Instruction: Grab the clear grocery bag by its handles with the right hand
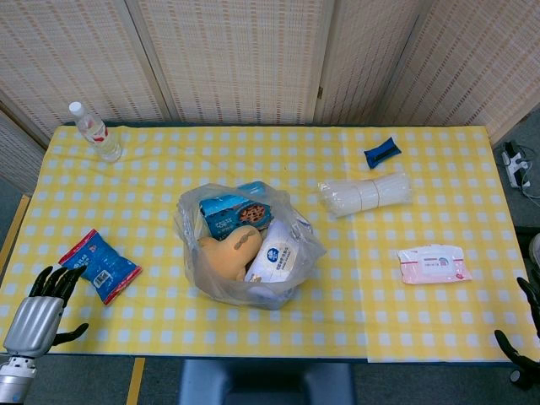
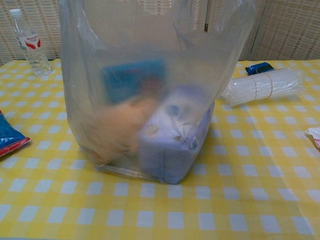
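My right hand [image 1: 525, 337] sits at the table's near right corner, only dark fingertips showing, so I can't tell its grip. The clear grocery bag [image 1: 246, 245] stands mid-table, at about ten o'clock from it, well apart, handles up top. Left hand [image 1: 42, 310] open, idle.

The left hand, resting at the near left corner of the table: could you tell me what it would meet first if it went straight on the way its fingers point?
Most likely the blue snack packet: the left hand has its fingers aimed up and slightly right toward the packet's near end. Depth is uncertain, so it might pass just beside it.
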